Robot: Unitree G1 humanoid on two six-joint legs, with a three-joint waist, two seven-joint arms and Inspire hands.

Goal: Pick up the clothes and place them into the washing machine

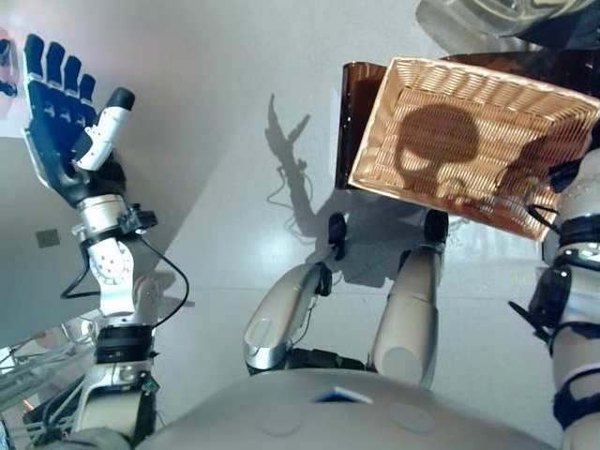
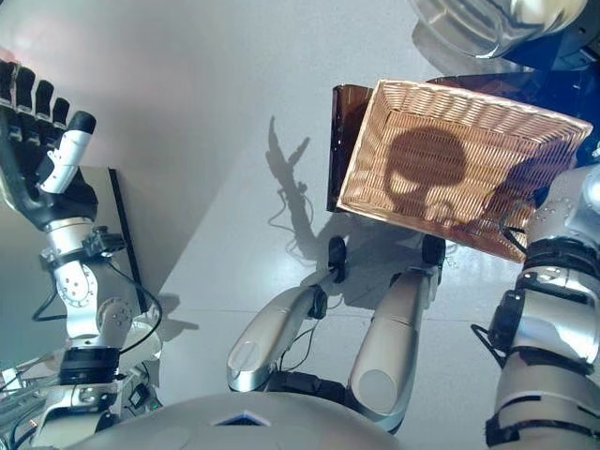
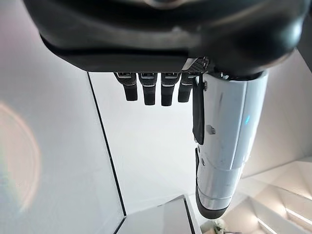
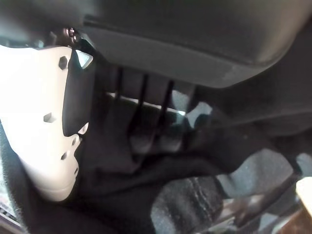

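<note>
The wicker basket (image 1: 469,141) shows only weave; the right hand (image 4: 44,126) grips dark cloth (image 4: 195,195) — the left hand (image 1: 66,127) is raised at the left, fingers straight.

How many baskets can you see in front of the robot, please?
1: a wicker basket on a dark stand at the robot's front right. Its inside looks bare, though the right arm hides one corner.

The wicker basket (image 1: 469,141) rests tilted on a stand (image 1: 361,122) at the right of the floor (image 1: 234,187). The washing machine (image 2: 487,23) lies behind the basket. The left hand (image 1: 66,117) is raised well left of the basket. Dark cloth (image 4: 204,161) lies just beyond the right hand (image 4: 44,126).
</note>
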